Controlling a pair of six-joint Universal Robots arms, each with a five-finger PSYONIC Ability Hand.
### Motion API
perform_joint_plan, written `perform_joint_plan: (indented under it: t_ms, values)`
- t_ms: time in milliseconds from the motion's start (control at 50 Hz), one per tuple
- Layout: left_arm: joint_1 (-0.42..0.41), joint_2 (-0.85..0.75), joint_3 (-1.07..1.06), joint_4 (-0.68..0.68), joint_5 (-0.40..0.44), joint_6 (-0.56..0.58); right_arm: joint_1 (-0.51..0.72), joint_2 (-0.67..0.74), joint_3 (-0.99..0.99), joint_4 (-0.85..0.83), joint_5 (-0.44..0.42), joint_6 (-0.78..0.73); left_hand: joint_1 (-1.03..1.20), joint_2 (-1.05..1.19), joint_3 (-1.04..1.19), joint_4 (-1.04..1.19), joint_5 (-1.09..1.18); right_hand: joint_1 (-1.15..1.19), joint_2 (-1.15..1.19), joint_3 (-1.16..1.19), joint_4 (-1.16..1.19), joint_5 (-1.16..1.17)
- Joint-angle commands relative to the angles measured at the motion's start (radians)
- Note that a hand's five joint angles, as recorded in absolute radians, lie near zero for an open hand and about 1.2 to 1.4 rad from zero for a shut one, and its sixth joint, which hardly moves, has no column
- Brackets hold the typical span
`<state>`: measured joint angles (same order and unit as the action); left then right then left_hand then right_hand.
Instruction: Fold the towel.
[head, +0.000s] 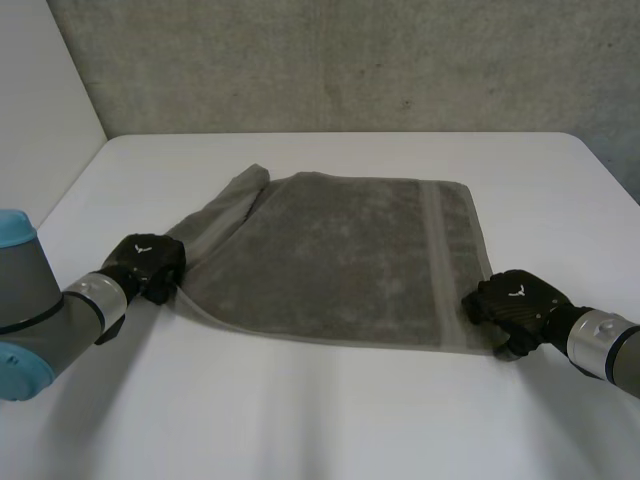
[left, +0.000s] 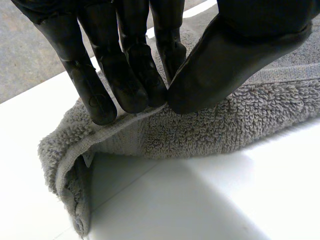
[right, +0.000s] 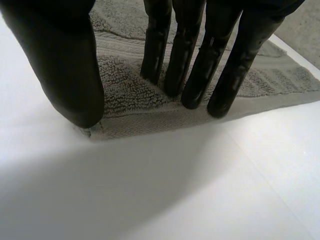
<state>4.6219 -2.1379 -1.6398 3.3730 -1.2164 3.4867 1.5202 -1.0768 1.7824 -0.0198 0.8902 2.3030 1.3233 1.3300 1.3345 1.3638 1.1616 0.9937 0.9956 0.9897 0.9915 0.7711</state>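
Towel, long axis left-to-right, near-left corner pinched in left hand, right hand flat on near-right corner

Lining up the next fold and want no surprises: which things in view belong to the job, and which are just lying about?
In the job:
towel
left hand, pinching its near left corner
right hand, fingers resting on its near right corner

Just there:
white table
grey wall behind it
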Motion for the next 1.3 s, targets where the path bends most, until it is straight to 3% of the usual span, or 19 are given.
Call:
perform_joint_plan:
  t_ms: [20,220,400,440,460,500,560,780,1300]
  values:
    - [0.000,0.000,0.000,0.000,0.000,0.000,0.001,-0.003,-0.021,0.008,0.004,0.018,0.073,0.066,0.062,0.032,0.060,0.403,0.401,0.407,0.405,0.451]
    - [0.000,0.003,0.000,0.000,0.000,0.000,0.009,-0.130,-0.038,0.004,-0.011,0.194,0.073,0.066,0.062,0.032,0.060,0.403,0.401,0.407,0.405,0.451]
    - [0.000,0.004,0.000,0.000,-0.002,0.000,0.006,-0.138,-0.032,0.011,-0.011,0.205,0.073,0.066,0.062,0.032,0.060,0.403,0.401,0.407,0.405,0.451]
    - [-0.002,0.004,-0.003,-0.001,-0.002,0.000,0.000,-0.141,-0.011,0.023,-0.022,0.175,0.073,0.066,0.062,0.032,0.060,-0.198,-0.200,-0.194,-0.196,-0.150]
    - [-0.002,0.004,-0.003,-0.001,-0.002,0.000,0.000,-0.141,-0.011,0.023,-0.022,0.174,0.073,0.066,0.062,0.032,0.060,-0.201,-0.203,-0.197,-0.199,-0.153]
    - [0.000,0.006,-0.005,-0.001,0.000,0.000,-0.003,-0.146,0.017,0.055,-0.045,0.084,0.073,0.066,0.062,0.032,0.060,-0.435,-0.437,-0.431,-0.433,-0.387]
    - [-0.002,0.006,-0.005,-0.001,0.000,0.000,-0.034,-0.156,0.032,0.112,-0.068,-0.029,0.073,0.066,0.062,0.032,0.060,-0.530,-0.532,-0.526,-0.528,-0.482]
    - [-0.003,0.004,-0.006,-0.001,0.000,0.000,-0.118,-0.097,0.046,0.258,-0.157,-0.250,0.073,0.066,0.062,0.032,0.060,-0.480,-0.482,-0.476,-0.478,-0.432]
    - [-0.003,-0.002,-0.005,0.002,0.000,0.000,-0.107,-0.032,0.032,0.146,-0.148,-0.251,0.073,0.066,0.062,0.032,0.060,-0.363,-0.365,-0.359,-0.361,-0.315]
